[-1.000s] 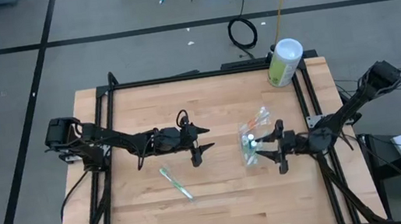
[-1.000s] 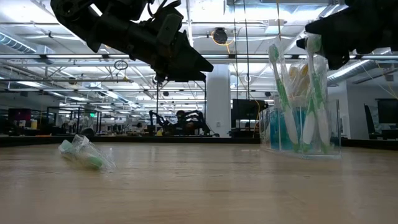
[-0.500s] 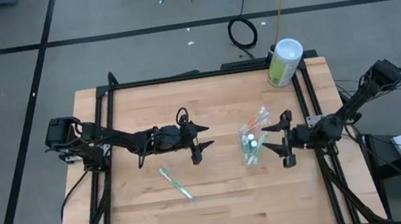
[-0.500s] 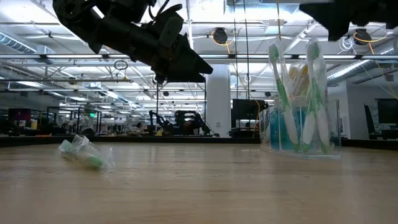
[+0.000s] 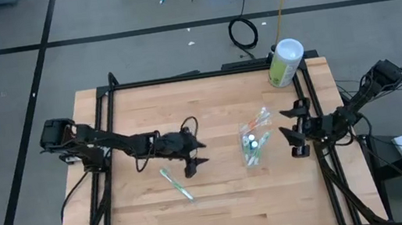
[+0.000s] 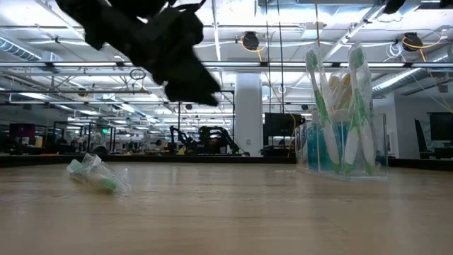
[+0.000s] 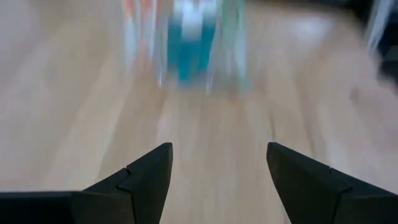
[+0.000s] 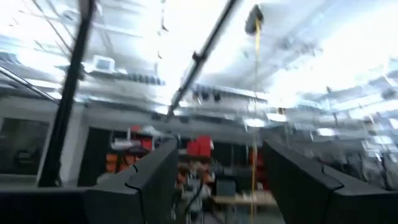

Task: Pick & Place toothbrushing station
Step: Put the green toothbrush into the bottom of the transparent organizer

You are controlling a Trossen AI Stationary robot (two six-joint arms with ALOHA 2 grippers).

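A clear plastic cup (image 5: 252,143) stands on its base right of the table's middle, and several green and white toothbrushes (image 6: 357,106) stand in it. The cup also shows in the low view (image 6: 343,152) and, blurred, in the left wrist view (image 7: 186,46). A wrapped green and white toothbrush (image 5: 176,184) lies flat left of centre; it also shows in the low view (image 6: 99,177). My left gripper (image 5: 196,156) is open and empty above the table between the two, and its fingers show apart in the left wrist view (image 7: 217,171). My right gripper (image 5: 292,131) is open and empty, right of the cup.
A pale-green canister with a white lid (image 5: 285,62) stands at the table's far right corner. A black frame rail (image 5: 313,112) runs along the right edge under my right arm. Bare wood lies along the near side of the table (image 5: 223,212).
My right gripper has drawn back from the cup toward the table's right edge, has risen and has tipped upward; the cup stays in place. My left gripper has moved a little toward the near edge and down, toward the wrapped toothbrush.
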